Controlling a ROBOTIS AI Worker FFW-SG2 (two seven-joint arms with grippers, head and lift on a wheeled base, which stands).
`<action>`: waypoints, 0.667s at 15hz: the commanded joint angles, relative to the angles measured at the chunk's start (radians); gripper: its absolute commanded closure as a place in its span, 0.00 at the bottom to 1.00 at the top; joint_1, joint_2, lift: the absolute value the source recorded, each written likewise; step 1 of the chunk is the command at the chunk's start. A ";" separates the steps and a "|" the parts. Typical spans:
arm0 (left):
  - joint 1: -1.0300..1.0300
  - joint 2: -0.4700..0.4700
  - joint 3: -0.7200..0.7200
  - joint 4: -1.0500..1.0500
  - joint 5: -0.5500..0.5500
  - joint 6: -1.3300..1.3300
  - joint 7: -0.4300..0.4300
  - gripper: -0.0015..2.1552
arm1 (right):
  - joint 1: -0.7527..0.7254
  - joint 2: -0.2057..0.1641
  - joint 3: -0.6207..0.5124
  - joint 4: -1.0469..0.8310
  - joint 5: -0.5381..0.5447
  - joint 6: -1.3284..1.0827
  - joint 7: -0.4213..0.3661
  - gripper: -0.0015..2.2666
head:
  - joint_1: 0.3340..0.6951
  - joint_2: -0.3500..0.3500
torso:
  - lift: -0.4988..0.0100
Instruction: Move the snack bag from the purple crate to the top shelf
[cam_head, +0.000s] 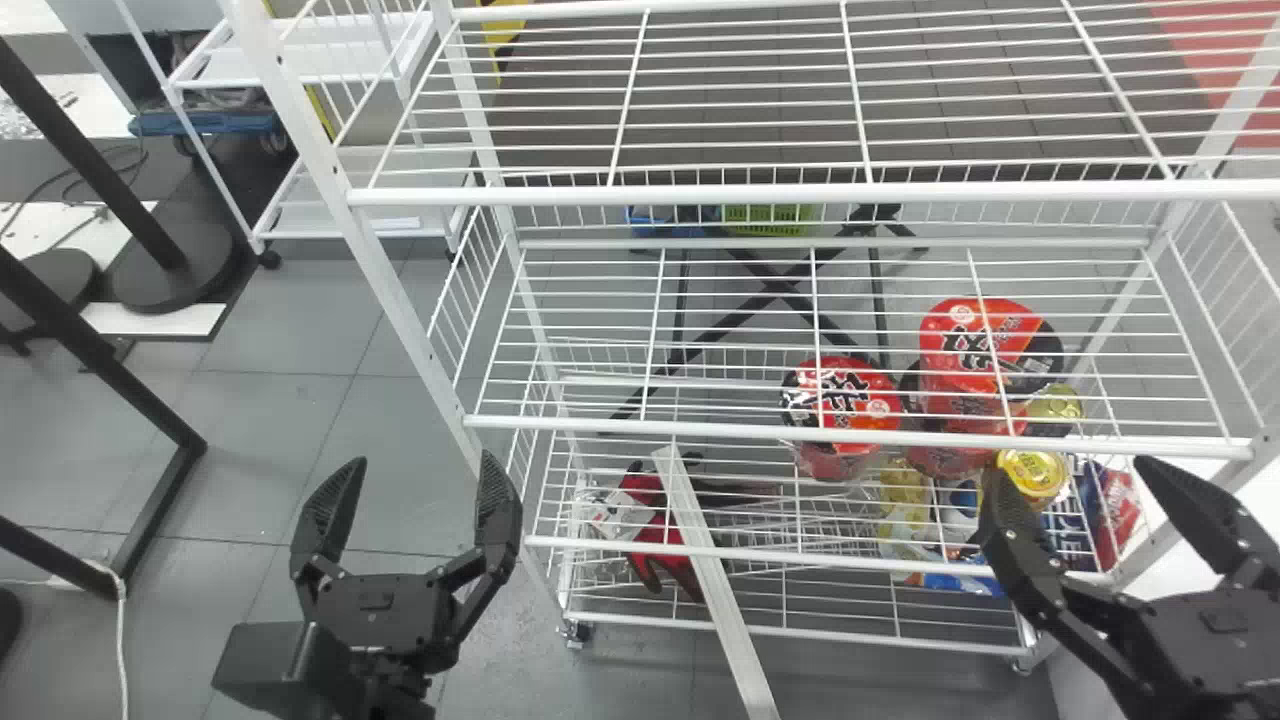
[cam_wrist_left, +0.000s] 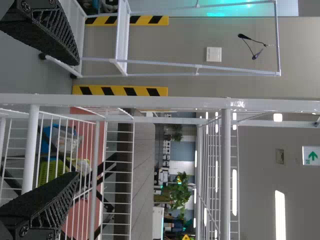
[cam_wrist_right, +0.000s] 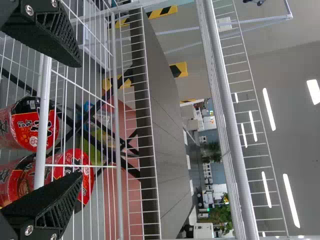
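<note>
White wire rack, onlooker's notes, left to right. Left hand: spread wide, nothing in it, out in front of the rack's left post, moving. Lower level: red-and-black items, then a pale flat bar slanting up in front. Above all that, top shelf, probably the goal. Right of middle, round red packs clumped under the middle shelf. Next, low down: blue-and-yellow packaging. Right hand: fingers well apart, holding nothing, in front of the rack's right part. Red-and-blue packet sits low near the right end, seen between that hand's fingers but deeper in and lower. Could be the snack bag; can't tell for sure. If so, right arm is clearly nearer, and the bag lies ahead of and below the hand, behind the rack's front rails. Its long axis looks roughly upright, though wires cut across it. Next move, my read: drop the right hand under the middle shelf, reach inward, pinch across the bag's width, back out before lifting. Risk: knuckles snagging wire, or bumping the red packs.
</note>
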 joint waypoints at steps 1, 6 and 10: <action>-0.002 0.000 0.000 0.002 0.000 0.000 -0.001 0.00 | -0.002 0.000 0.000 0.000 0.005 0.000 0.000 0.01 | 1.00 0.69 | 0.41; -0.007 0.000 0.000 0.010 0.002 -0.003 -0.001 0.00 | -0.004 0.000 0.000 0.004 0.005 0.000 0.000 0.01 | 1.00 0.69 | 0.37; -0.008 0.000 0.000 0.012 0.004 -0.003 -0.001 0.00 | -0.005 0.000 0.002 0.009 0.003 0.000 0.000 0.01 | 1.00 0.69 | 0.34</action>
